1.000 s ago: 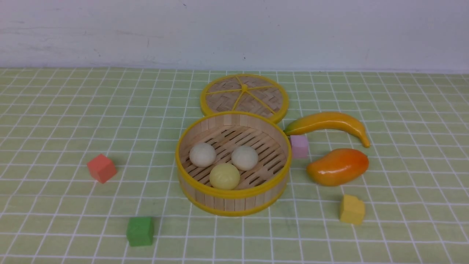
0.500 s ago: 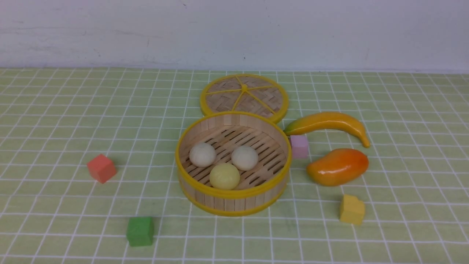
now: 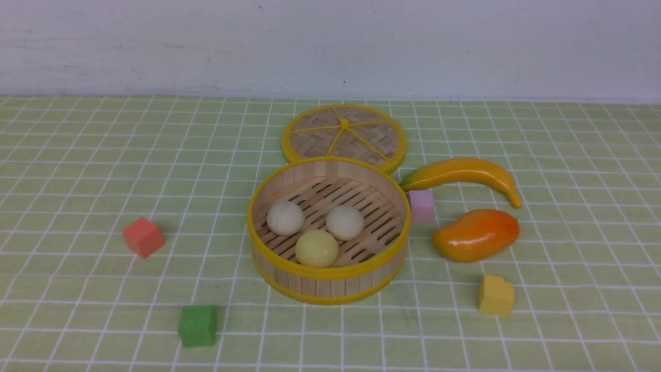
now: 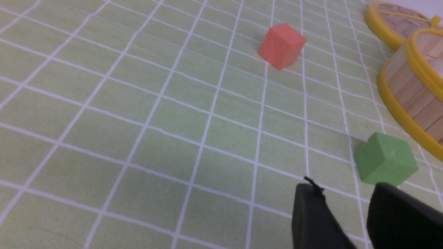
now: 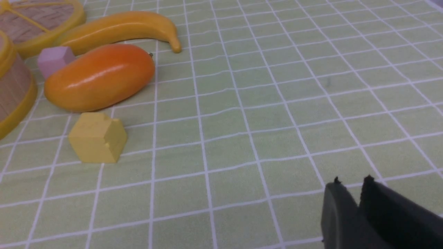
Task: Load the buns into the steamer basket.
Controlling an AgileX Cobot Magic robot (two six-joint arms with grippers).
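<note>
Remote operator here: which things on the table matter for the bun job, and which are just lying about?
Job:
- two off-white round buns
- pale yellow round bun
- round bamboo steamer basket

Lying about:
- woven disc lid
- yellow banana
- orange mango
- red, green, pink, yellow cubes

Front camera faces forward and down; each wrist camera, seemingly closer, shares its tabletop.

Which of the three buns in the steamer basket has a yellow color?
It is the pale yellow bun, the one closest to the robot; the other two buns are off-white.
</note>
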